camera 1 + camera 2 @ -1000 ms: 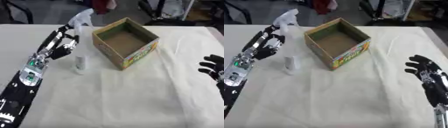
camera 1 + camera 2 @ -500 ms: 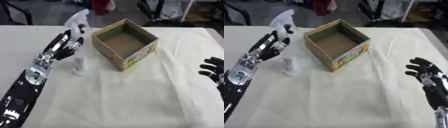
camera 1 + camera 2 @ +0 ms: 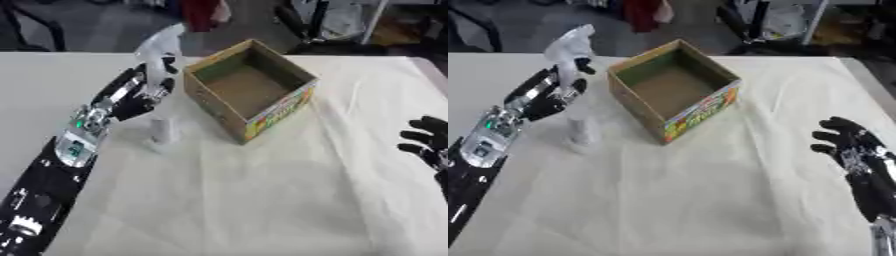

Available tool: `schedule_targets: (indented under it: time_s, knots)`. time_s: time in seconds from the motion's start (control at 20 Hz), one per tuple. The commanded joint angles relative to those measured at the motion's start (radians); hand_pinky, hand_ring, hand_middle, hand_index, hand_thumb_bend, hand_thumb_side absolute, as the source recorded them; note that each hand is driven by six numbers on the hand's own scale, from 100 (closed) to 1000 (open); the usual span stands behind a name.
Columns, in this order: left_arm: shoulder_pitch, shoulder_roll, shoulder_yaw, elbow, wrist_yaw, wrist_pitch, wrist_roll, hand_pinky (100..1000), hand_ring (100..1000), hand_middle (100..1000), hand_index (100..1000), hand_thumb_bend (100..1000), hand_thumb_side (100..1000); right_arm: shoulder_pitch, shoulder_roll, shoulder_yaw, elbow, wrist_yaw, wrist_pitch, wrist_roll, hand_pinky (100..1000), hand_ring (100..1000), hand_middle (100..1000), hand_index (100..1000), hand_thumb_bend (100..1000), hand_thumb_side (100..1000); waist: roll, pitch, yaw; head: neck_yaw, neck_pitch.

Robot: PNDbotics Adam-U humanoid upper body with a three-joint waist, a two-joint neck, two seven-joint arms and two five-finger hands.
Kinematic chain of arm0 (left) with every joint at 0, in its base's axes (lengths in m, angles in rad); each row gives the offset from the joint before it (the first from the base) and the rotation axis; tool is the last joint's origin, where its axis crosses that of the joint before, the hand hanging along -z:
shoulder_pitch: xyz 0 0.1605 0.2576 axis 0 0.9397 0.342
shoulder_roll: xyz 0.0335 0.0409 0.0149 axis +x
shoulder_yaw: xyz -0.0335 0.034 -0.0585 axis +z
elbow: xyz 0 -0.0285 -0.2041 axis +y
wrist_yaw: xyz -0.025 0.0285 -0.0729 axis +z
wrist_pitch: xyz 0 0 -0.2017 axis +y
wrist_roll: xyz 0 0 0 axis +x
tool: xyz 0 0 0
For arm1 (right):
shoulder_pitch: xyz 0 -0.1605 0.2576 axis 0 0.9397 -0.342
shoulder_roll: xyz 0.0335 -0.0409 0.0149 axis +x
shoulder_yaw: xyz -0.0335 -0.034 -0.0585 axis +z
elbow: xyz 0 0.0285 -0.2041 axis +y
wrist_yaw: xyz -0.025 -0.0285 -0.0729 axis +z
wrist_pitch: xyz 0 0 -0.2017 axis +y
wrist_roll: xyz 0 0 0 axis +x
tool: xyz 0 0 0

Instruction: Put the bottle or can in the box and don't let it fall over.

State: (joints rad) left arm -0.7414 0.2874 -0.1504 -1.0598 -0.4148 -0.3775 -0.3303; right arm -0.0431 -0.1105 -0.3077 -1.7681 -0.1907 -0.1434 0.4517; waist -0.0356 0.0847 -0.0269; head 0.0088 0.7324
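Right hand: my right hand (image 3: 852, 150) is resting idle at the near right edge, fingers spread apart, holding nothing, well apart from everything.
Surface: the white-covered surface (image 3: 262, 200) is carrying the box.
Bottle's lower body: the white lower body of the held bottle (image 3: 162, 131) is upright, just left of the box's near corner.
Left hand: my left hand (image 3: 140, 95) is reaching in from the near left, fingers curled round a pale clear bottle.
Held bottle: the clear bottle (image 3: 160, 50) is sticking up and slightly right out of my grip, long axis near upright.
Box: the open cardboard box (image 3: 249, 90) is sitting just right of my left hand, so I judge the move goes rightward and down.
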Motion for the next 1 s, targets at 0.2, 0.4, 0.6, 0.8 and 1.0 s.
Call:
schedule_targets:
  time_s: [0.2, 0.4, 0.6, 0.8, 1.0]
  knots:
    - [-0.007, -0.008, -0.004, 0.033, -0.017, -0.023, -0.046, 730, 968, 734, 945, 100, 853, -0.007, -0.012, -0.003, -0.011, -0.007, -0.002, 0.002, 751, 793, 788, 836, 100, 470, 0.0, -0.006, -0.001, 0.001, -0.011]
    - [0.005, -0.015, -0.006, 0.061, -0.021, -0.029, -0.087, 712, 943, 690, 930, 100, 899, -0.006, -0.012, -0.003, -0.01, -0.007, -0.003, 0.002, 751, 793, 788, 836, 100, 470, -0.001, -0.005, 0.0, -0.001, -0.011]
    - [0.016, -0.027, -0.006, 0.089, -0.038, -0.035, -0.104, 686, 922, 652, 914, 100, 876, -0.006, -0.012, -0.004, -0.009, -0.007, -0.005, 0.002, 751, 793, 788, 836, 100, 470, -0.003, -0.004, 0.001, -0.003, -0.009]
    - [0.024, -0.037, -0.001, 0.115, -0.046, -0.042, -0.102, 568, 830, 522, 834, 100, 553, -0.005, -0.011, -0.004, -0.008, -0.007, -0.007, 0.003, 751, 793, 788, 836, 100, 470, -0.005, -0.003, 0.003, -0.003, -0.008]
    - [0.026, -0.046, 0.009, 0.13, -0.004, -0.05, -0.072, 353, 632, 305, 675, 100, 423, -0.005, -0.011, -0.004, -0.007, -0.007, -0.008, 0.004, 751, 793, 789, 836, 100, 470, -0.007, -0.002, 0.005, -0.003, -0.008]
